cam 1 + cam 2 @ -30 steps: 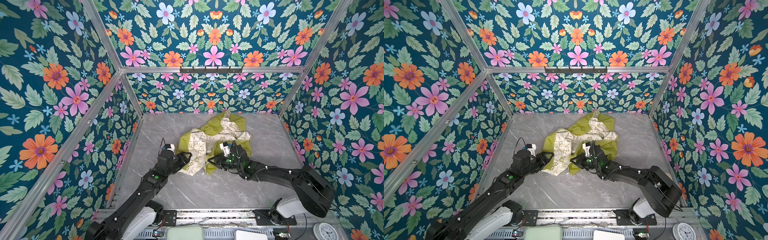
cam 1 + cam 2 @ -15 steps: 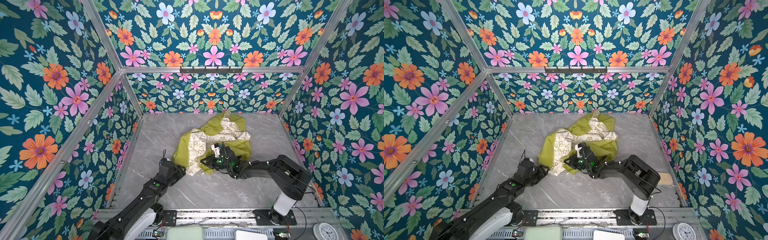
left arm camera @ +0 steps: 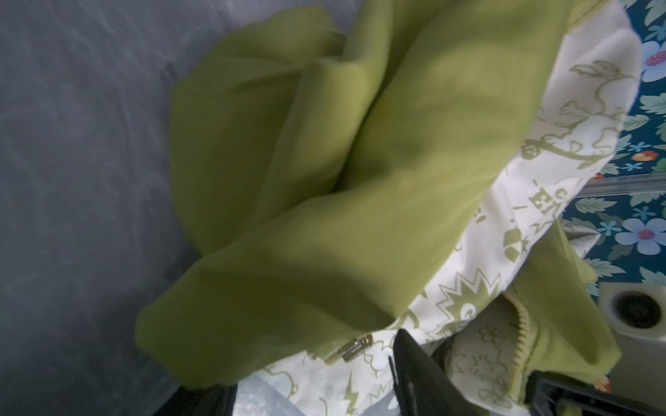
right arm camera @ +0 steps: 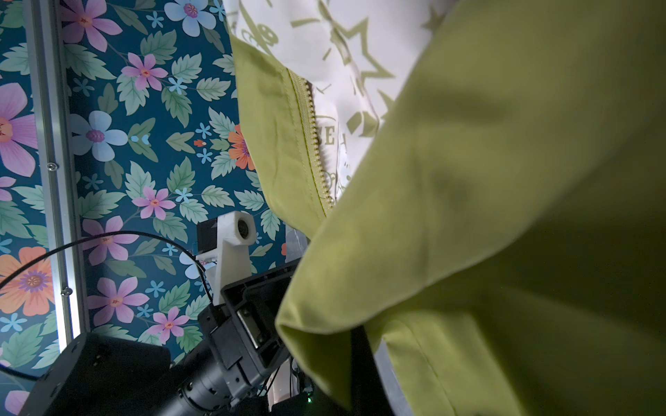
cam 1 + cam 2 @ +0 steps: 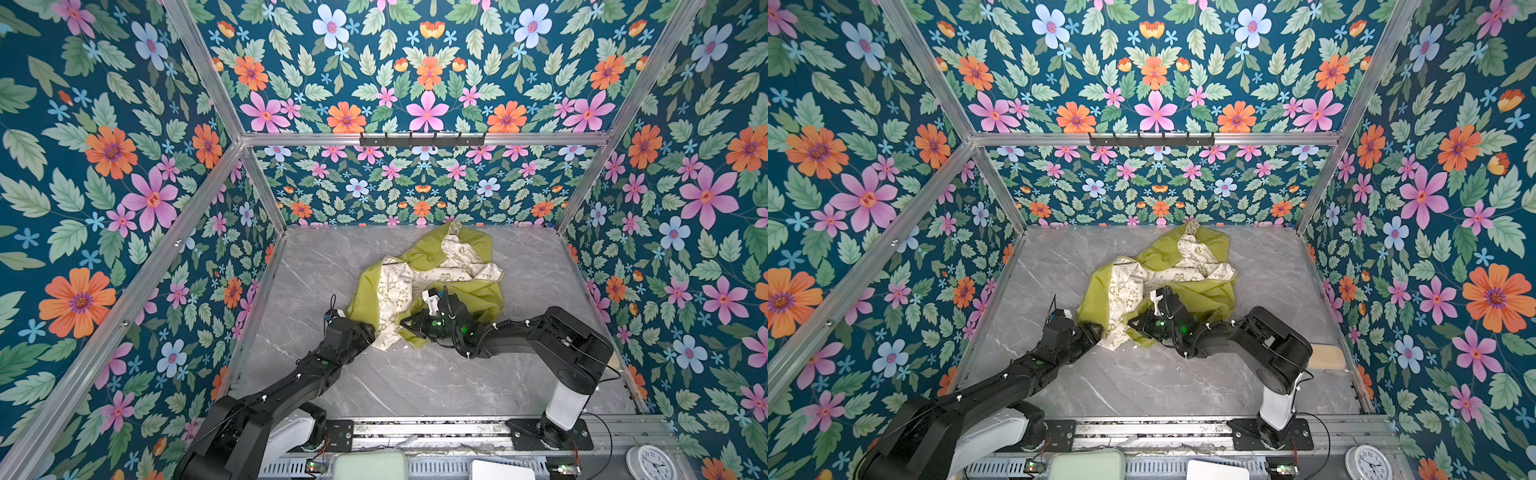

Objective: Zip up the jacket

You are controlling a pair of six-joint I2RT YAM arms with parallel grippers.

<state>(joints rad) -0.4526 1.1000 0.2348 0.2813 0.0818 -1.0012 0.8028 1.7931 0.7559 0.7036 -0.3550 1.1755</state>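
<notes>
Both top views look down on the whole table point(image 5: 415, 382); wrist views hug the jacket point(image 3: 324, 180).

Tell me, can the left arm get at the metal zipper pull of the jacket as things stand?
Probably yes. The zipper pull lies uncovered at the jacket edge, close beside the left gripper, whose jaws stand apart; no fold blocks the way.

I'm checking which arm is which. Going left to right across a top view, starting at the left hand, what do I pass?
The left hand → jacket's near cream corner → right hand → right arm's white base → clock.
</notes>
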